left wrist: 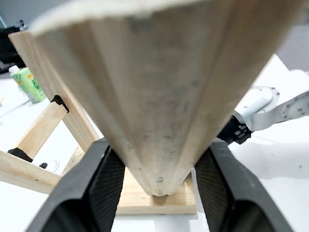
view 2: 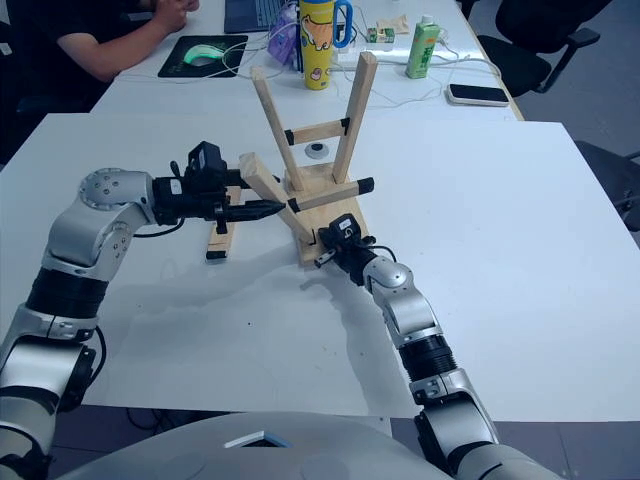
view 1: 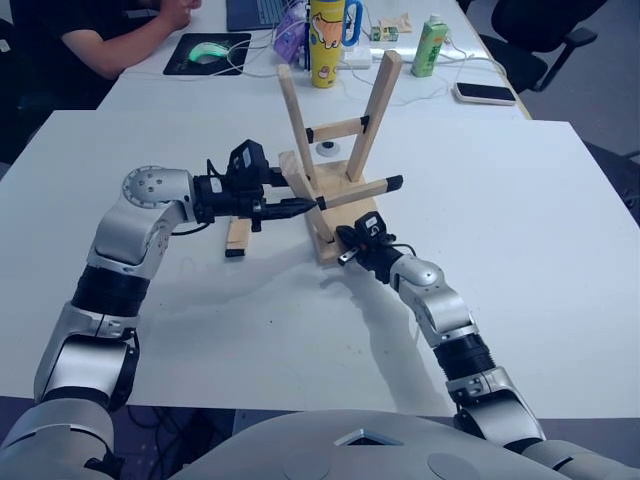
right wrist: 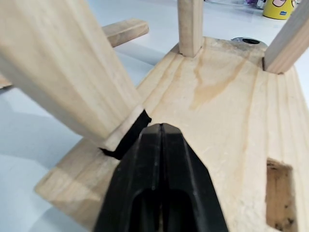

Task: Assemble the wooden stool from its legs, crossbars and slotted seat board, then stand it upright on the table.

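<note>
Jamming could easily be caused if the tilted leg point(left wrist: 154, 96), pinched in the left gripper point(view 1: 300, 207), gets shoved crooked into the near slot of the seat board point(right wrist: 227, 96), where the right gripper point(right wrist: 161, 145), fingers pressed together, is parked right beside it.

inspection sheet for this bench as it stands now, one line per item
surface: white table, no spills seen
job's things: seat board lies flat; two legs stand in it, joined by a crossbar; third leg leans at a near corner; one slot is empty; loose wooden piece lies beside the board
clutter: small round white item with a black centre behind the board
grippers: left gripper shut on the third leg; right gripper shut, tips at the board's near edge
cables: dark lead looping under the left wrist
surroundings: rear table with yellow cup, green carton, phone
</note>
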You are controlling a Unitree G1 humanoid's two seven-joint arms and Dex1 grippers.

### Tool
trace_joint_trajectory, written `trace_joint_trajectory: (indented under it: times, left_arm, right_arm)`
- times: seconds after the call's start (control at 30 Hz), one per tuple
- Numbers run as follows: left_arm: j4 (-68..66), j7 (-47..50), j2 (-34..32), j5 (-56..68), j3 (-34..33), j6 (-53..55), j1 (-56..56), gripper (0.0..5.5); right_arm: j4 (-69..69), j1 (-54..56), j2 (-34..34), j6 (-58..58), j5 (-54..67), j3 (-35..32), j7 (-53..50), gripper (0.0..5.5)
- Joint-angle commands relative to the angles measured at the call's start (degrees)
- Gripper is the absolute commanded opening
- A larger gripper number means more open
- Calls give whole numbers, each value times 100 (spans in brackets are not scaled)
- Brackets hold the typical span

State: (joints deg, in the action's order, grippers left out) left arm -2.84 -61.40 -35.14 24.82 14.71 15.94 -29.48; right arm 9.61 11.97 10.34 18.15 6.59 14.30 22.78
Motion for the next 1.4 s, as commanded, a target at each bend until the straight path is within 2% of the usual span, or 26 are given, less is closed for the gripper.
trace_joint_trajectory:
  times: [0.03,0.1,0.17,0.4,0.6,0.8,0.9,1.03,1.17,1.3,1.4]
  left_arm:
    - [-735,152,298,-522,621,691,574,205]
    - [-793,269,529,-38,266,1062,353,205]
    - [-871,295,613,55,240,1272,275,205]
    - [-1343,267,330,-1070,1153,832,600,205]
    - [-1476,377,335,-1104,1047,316,559,205]
    - [-1880,386,189,-1607,1533,-32,518,205]
    - [-1973,390,384,-996,1228,486,446,205]
    - [-2477,625,509,-870,1001,649,264,205]
    - [-2917,832,550,-1039,998,595,138,205]
    - [-2840,702,523,-1144,1164,381,230,205]
    - [-2647,673,514,-1003,1035,211,305,205]
  right_arm:
    - [345,-307,72,517,-204,193,77,0]
    - [381,-286,55,583,-182,171,74,0]
    - [406,-281,45,626,-175,134,70,0]
    - [455,-278,5,672,-210,110,23,0]
    - [399,-271,-103,200,-103,-159,-102,0]
    - [666,-203,-92,104,-303,-82,-95,0]
    - [771,-188,-148,224,-252,-193,-188,0]
    - [874,-129,-158,165,-299,-402,-426,0]
    - [913,-112,-134,104,-341,-492,-582,0]
    - [851,-150,-159,-52,-298,-521,-567,0]
    - [898,-152,-127,110,-379,-383,-494,0]
